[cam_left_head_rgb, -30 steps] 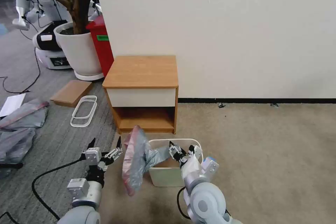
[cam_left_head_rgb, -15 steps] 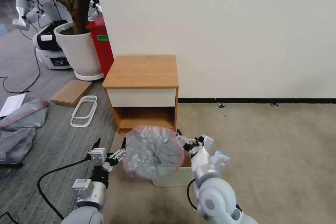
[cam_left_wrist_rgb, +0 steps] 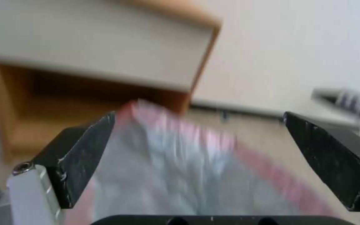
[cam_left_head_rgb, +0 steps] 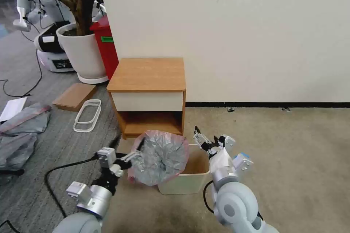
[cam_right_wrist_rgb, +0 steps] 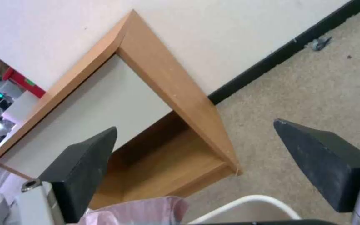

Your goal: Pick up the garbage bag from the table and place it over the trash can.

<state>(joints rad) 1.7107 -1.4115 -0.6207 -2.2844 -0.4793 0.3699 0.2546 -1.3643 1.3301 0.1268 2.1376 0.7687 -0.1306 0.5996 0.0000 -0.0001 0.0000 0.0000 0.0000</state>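
Low in the middle of the head view, the garbage bag [cam_left_head_rgb: 159, 157] billows over the left half of the trash can [cam_left_head_rgb: 189, 182], its pink edge facing the camera. Just left of it, the left tool [cam_left_head_rgb: 128, 150] has its fingers spread against the bag's rim, clamping nothing. Right of the can's far corner, the right tool [cam_left_head_rgb: 205, 139] hangs spread and empty. Behind them stands the surface [cam_left_head_rgb: 147, 74], its top bare.
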